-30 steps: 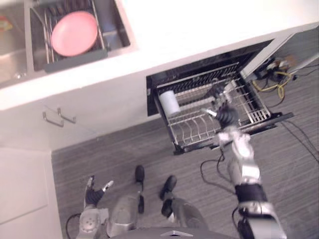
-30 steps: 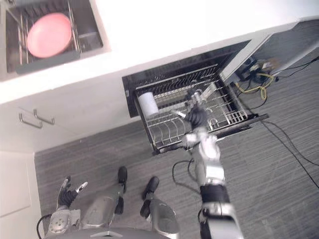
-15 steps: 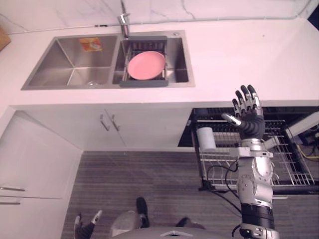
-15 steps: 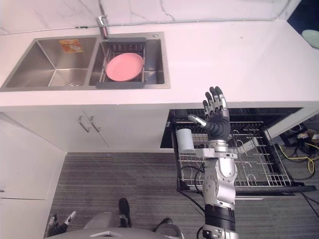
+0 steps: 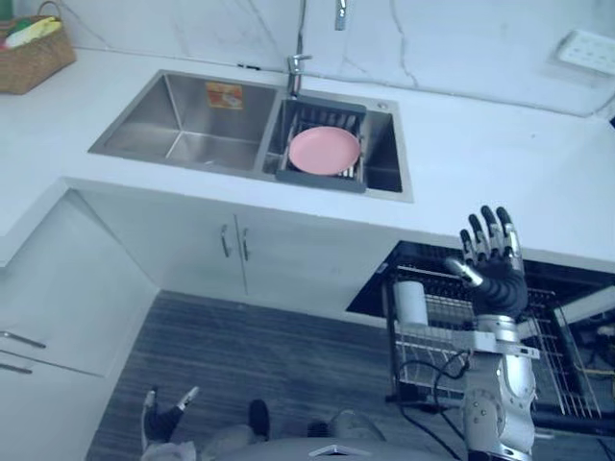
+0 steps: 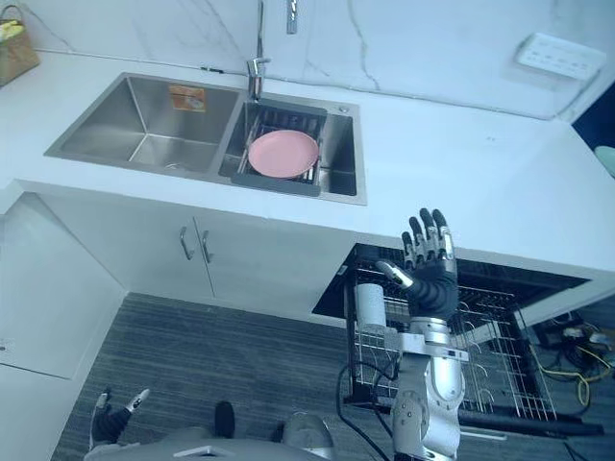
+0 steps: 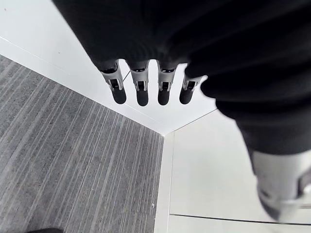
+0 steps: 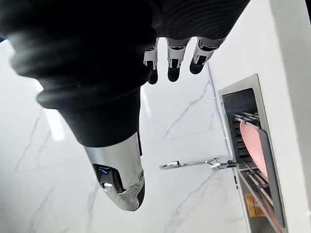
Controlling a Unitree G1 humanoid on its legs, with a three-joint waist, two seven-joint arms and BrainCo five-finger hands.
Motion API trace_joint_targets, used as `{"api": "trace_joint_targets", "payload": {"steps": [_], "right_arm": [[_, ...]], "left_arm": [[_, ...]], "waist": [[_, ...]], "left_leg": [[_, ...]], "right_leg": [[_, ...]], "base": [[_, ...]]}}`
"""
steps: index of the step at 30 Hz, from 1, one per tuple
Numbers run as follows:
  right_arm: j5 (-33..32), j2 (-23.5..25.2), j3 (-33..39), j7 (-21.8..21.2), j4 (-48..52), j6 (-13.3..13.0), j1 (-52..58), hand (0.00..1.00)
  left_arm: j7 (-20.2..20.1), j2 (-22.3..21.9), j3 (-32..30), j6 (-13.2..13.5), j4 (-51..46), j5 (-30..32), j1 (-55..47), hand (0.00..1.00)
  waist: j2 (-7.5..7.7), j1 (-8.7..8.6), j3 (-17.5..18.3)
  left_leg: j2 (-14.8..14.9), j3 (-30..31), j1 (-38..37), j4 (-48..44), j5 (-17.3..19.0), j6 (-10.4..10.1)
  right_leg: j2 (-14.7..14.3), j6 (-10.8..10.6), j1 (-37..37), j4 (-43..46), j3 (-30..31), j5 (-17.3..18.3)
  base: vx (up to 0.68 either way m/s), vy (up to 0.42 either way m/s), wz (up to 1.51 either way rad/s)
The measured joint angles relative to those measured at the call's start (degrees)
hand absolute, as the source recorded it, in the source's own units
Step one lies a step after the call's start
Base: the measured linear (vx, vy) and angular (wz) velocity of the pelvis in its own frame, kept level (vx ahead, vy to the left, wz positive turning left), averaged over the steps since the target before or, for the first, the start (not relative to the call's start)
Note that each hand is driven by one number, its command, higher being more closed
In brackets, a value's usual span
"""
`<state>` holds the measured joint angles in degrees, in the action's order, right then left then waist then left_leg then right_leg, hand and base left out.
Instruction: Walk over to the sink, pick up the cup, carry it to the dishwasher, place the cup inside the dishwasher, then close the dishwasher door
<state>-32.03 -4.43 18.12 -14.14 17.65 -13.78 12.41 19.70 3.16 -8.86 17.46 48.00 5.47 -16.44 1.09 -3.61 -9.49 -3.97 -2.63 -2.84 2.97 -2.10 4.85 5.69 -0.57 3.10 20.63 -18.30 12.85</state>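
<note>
- Just below my right robot hand, toward its thumb side, the cup lay on its side in the pulled-out dishwasher rack.
- That robot hand had risen clear of the rack, released, fingers spread, empty.
- Placing looked done; closing the dishwasher remained.
- My left robot hand hung low, relaxed.

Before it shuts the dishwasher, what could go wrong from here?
The silver wire rack is pulled out, so closing may jam on it. The white cylindrical cup sits at the rack's left end; a hard shove could roll it. The open right hand hovers above the rack and could snag its wires.
</note>
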Motion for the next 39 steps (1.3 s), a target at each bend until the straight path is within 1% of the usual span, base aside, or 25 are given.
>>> {"api": "trace_joint_targets", "payload": {"steps": [1,2,3,4,5,6,7,8,13,15,18,21,23,24,25,28,30,31,32,33,34,35,36,38,39], "right_arm": [[-0.23,0.25,0.02,0.37,0.92,-0.08,1.21,0.00],[-0.24,0.83,0.05,0.84,1.72,-0.12,2.36,0.00],[-0.24,0.98,0.04,0.90,2.32,-0.30,2.83,0.00],[-0.24,1.27,-0.06,0.96,3.07,-0.33,2.79,0.00],[-0.24,1.79,-0.17,1.01,3.93,-0.33,2.81,0.00],[-0.24,1.89,-0.49,1.01,4.15,-0.35,2.74,0.00],[-0.23,1.91,-1.33,0.96,4.53,-0.35,2.80,0.00],[-0.32,4.52,-4.47,0.42,8.47,-0.32,5.41,0.00],[-0.32,4.53,-4.55,0.44,8.46,-0.32,5.41,0.00],[-0.33,4.54,-5.06,0.52,8.46,-0.32,5.41,0.00],[-0.33,4.68,-6.69,0.73,8.46,-0.32,5.42,0.00],[-0.30,6.37,-7.66,2.17,8.47,-0.37,5.52,0.00],[-0.03,6.74,-8.63,3.94,8.52,-1.08,5.92,0.00],[0.18,6.74,-8.73,4.71,8.54,-1.11,6.01,0.00],[0.60,6.75,-8.72,6.52,8.54,-1.10,6.02,0.00],[0.92,6.78,-8.49,9.73,8.53,-1.10,5.88,0.00],[0.92,6.79,-8.47,10.90,8.51,-1.10,5.81,0.00],[0.92,6.71,-8.48,11.60,8.56,-1.10,5.83,0.00],[0.92,6.67,-8.49,11.81,8.59,-1.10,5.85,0.00],[0.91,6.63,-8.62,12.08,8.71,-1.12,5.97,0.00],[0.90,6.62,-8.83,12.24,9.09,-1.13,6.11,0.00],[0.91,6.44,-8.93,12.25,9.65,-1.17,6.06,0.00],[0.91,6.07,-8.88,12.24,9.74,-1.44,5.81,0.00],[0.90,5.93,-8.50,12.26,9.41,-1.62,5.28,0.00],[0.93,5.84,-8.51,12.31,9.39,-1.70,4.74,0.00]], "left_arm": [[0.02,-0.25,-0.27,0.18,0.00,0.47,-0.03,0.00],[0.02,-0.91,-0.91,0.07,-0.14,0.55,-0.53,0.00],[0.01,-1.63,-1.30,0.12,-0.15,1.01,-0.79,0.00],[-0.02,-2.96,-2.20,0.12,-0.16,1.47,-1.25,0.00],[-0.02,-3.91,-2.58,0.12,-0.21,1.54,-1.55,0.00],[-0.02,-4.14,-2.94,0.13,-0.31,1.61,-1.67,0.00],[-0.03,-4.33,-3.78,0.13,-0.46,1.64,-1.72,0.00],[-0.04,-5.39,-4.73,0.17,-2.21,2.57,-1.52,0.00],[-0.31,-5.45,-4.74,0.15,-2.15,2.48,-1.52,0.00],[-2.68,-5.41,-4.90,-0.26,-1.80,0.63,-1.30,0.00],[-6.31,-5.44,-5.92,-2.00,-0.85,-3.36,-0.61,0.00],[-11.26,-5.32,-7.57,-4.06,1.07,-8.43,0.43,0.00],[-14.86,-5.18,-9.13,-5.35,2.99,-11.89,1.40,0.00],[-15.62,-5.05,-9.14,-5.78,3.28,-13.06,1.50,0.00],[-17.24,-4.80,-9.15,-6.50,3.87,-15.33,1.62,0.00],[-19.07,-4.08,-9.17,-6.92,5.55,-16.64,1.80,0.00],[-19.22,-3.69,-9.17,-6.88,5.66,-16.64,1.82,0.00],[-19.20,-3.41,-9.15,-6.69,6.10,-16.64,1.77,0.00],[-19.20,-3.30,-9.15,-6.53,6.45,-16.65,1.67,0.00],[-19.21,-3.27,-9.13,-6.27,6.72,-16.67,1.24,0.00],[-19.25,-3.35,-9.05,-6.21,6.70,-16.67,0.93,0.00],[-19.28,-3.36,-9.03,-6.19,6.70,-16.81,0.36,0.00],[-19.54,-3.94,-8.99,-6.15,6.66,-18.26,-0.35,0.00],[-20.86,-4.01,-8.78,-6.58,7.23,-20.81,-1.52,0.00],[-21.56,-4.22,-8.84,-6.91,7.89,-21.88,-2.23,0.00]], "waist": [[1.13,0.31,0.51],[0.11,0.17,1.02],[-0.22,0.20,1.28],[-1.48,0.31,1.77],[-2.13,0.44,2.07],[-2.21,0.55,2.12],[-2.09,0.89,2.11],[-0.95,2.20,4.84],[-0.95,2.21,5.25],[-0.94,2.20,5.52],[-1.00,2.15,5.57],[-1.02,2.13,5.65],[-1.01,2.12,5.67],[-1.00,2.13,5.68],[-0.95,2.15,5.69],[-0.88,1.89,5.73],[-0.69,1.90,5.10],[-0.80,2.06,3.98],[-0.96,2.10,3.65],[-0.94,2.01,3.13],[-1.48,1.70,2.96],[-2.22,2.01,2.89],[-3.03,2.26,2.83],[-3.14,2.60,2.75],[-3.14,2.78,2.75]], "left_leg": [[-1.18,0.33,-0.02,-0.01,0.43,-0.35],[-0.28,-0.97,-0.40,-0.07,1.18,-0.94],[0.23,-2.37,-0.38,-0.02,1.14,-1.14],[1.02,-4.07,-1.31,0.13,1.07,-1.36],[1.46,-4.77,-1.54,0.16,0.98,-1.78],[1.68,-5.19,-1.70,0.15,1.15,-2.01],[2.16,-6.13,-2.08,0.15,1.69,-2.33],[2.36,-8.83,-3.30,0.06,3.67,-2.37],[2.37,-8.84,-3.27,0.07,3.67,-2.37],[2.37,-8.85,-3.26,0.13,3.67,-2.37],[2.38,-8.87,-3.18,0.31,3.68,-2.38],[2.35,-8.80,-3.36,1.29,3.83,-2.81],[2.23,-8.70,-3.59,1.76,3.67,-2.67],[2.20,-8.69,-3.68,1.78,3.53,-2.45],[2.13,-8.56,-3.89,1.78,3.44,-2.32],[2.04,-8.60,-4.40,1.18,3.60,-2.48],[2.38,-9.12,-3.82,-2.87,5.89,-2.88],[3.45,-10.32,-2.22,-9.98,9.49,-3.59],[4.26,-11.26,-0.69,-14.51,11.47,-4.51],[6.59,-13.09,3.43,-25.31,14.27,-5.73],[8.51,-13.85,6.92,-33.98,14.59,-5.67],[10.37,-14.03,9.89,-40.73,15.10,-5.55],[11.97,-13.34,11.74,-42.68,16.54,-6.24],[12.29,-11.32,12.29,-37.42,16.89,-6.94],[12.15,-9.35,11.98,-31.35,15.90,-7.79]], "right_leg": [[0.87,-0.58,-0.43,-3.32,0.70,-2.97],[0.64,-0.55,-2.12,-5.20,-0.67,-3.23],[0.29,-0.52,-2.40,-6.16,-0.88,-3.32],[-0.36,-0.51,-3.35,-7.70,-0.85,-4.07],[-1.02,-0.48,-4.16,-8.95,-0.61,-4.52],[-1.40,-0.45,-4.67,-9.55,-0.28,-4.82],[-2.08,-0.45,-5.44,-10.94,0.58,-5.32],[-2.98,-1.02,-7.41,-15.04,3.43,-6.97],[-2.98,-1.02,-7.40,-15.11,3.43,-6.97],[-3.00,-1.00,-7.42,-15.24,3.43,-7.03],[-3.03,-1.04,-7.47,-15.51,3.43,-7.20],[-3.11,-1.06,-7.62,-15.98,3.30,-7.39],[-3.11,-1.16,-8.03,-16.57,3.10,-7.55],[-3.10,-1.17,-8.19,-16.69,3.06,-7.56],[-3.08,-1.17,-8.53,-16.91,3.06,-7.56],[-3.09,-1.17,-9.26,-17.30,3.40,-7.53],[-3.08,-1.10,-9.93,-17.19,3.85,-7.34],[-3.19,-0.96,-11.20,-16.72,4.40,-6.74],[-3.28,-0.61,-11.51,-16.11,4.79,-5.91],[-3.44,-0.15,-11.39,-14.69,5.40,-4.25],[-3.63,-0.07,-11.45,-13.66,6.20,-3.40],[-3.86,0.24,-11.55,-13.02,7.14,-3.11],[-4.03,0.32,-12.01,-12.79,8.89,-3.09],[-3.52,0.06,-12.52,-12.81,11.88,-2.92],[-3.01,-0.36,-12.74,-12.86,13.51,-2.67]], "base": [[0.07,-0.051,0.44],[0.08,-0.056,0.36],[0.15,-0.068,0.18],[0.17,-0.075,-0.05],[0.17,-0.076,-0.15],[0.13,-0.083,-0.28],[0.07,-0.051,-0.24],[0.05,-0.036,-0.18],[0.00,0.000,0.00],[0.00,0.000,0.00],[0.00,0.000,0.00],[0.00,0.000,0.00],[0.02,-0.007,0.04],[0.03,-0.009,0.04],[0.03,-0.010,0.04],[0.04,-0.008,0.01],[0.04,-0.010,-0.11],[0.01,-0.026,-0.19],[-0.07,-0.026,-0.23],[-0.09,-0.019,-0.18],[-0.07,0.019,-0.32],[0.00,0.048,-0.55],[0.05,0.090,-0.80],[0.10,0.127,-0.75],[0.14,0.218,-0.74]]}}
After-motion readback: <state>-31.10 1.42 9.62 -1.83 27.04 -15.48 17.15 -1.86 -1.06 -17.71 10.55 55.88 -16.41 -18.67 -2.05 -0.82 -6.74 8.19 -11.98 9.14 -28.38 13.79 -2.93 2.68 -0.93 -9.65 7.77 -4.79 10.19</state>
